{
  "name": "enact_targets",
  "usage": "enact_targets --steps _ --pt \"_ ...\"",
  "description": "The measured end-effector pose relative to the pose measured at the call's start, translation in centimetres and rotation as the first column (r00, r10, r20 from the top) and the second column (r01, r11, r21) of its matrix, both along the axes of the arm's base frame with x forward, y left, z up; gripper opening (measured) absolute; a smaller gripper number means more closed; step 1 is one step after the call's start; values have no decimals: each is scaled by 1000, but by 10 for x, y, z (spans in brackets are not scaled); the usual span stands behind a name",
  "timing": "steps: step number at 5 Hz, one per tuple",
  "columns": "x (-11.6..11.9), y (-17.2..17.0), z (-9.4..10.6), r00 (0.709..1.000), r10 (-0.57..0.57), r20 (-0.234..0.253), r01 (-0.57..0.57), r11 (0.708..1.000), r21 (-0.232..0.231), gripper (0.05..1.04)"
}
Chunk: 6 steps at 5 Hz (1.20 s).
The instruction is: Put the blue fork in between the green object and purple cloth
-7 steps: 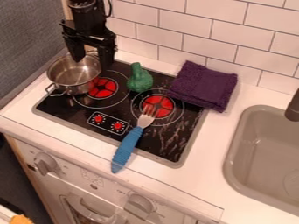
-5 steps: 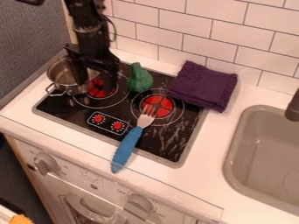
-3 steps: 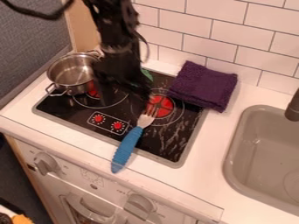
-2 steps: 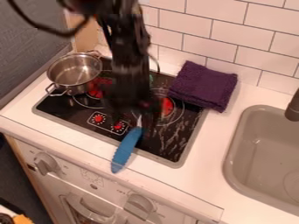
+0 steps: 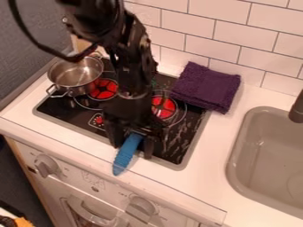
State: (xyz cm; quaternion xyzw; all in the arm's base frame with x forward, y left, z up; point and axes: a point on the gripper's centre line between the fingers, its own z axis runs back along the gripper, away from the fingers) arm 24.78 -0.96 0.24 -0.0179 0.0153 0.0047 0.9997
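Blue fork (image 5: 124,158) extends across the front edge of the cooktop (image 5: 64,108) as I hold my gripper (image 5: 133,151) over that edge, fingers (image 5: 148,148) spread on either side of the handle. Purple cloth (image 5: 206,88) lies folded at the cooktop's back right corner, a metal pot (image 5: 74,74) at its back left.

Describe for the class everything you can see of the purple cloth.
The dark purple cloth looks fuzzy, like towelling, folded into a thick, rough rectangle with uneven edges. It lies askew near the white tiled wall, partly on the black stovetop, partly on the white counter. Nothing rests on it.
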Motion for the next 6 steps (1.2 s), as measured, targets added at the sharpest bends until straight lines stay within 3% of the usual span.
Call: enact_targets --steps 2,3,4,5,6 --pt "-1 -9 5 995 -98 26 97 994 50 446" --pt "25 -13 36 996 -66 60 64 997 39 391" --pt "72 -14 73 992 0 127 1 1000 -6 391" --pt "104 0 90 991 73 111 -67 996 -50 388" --pt "122 2 86 995 78 63 -73 994 -79 388"
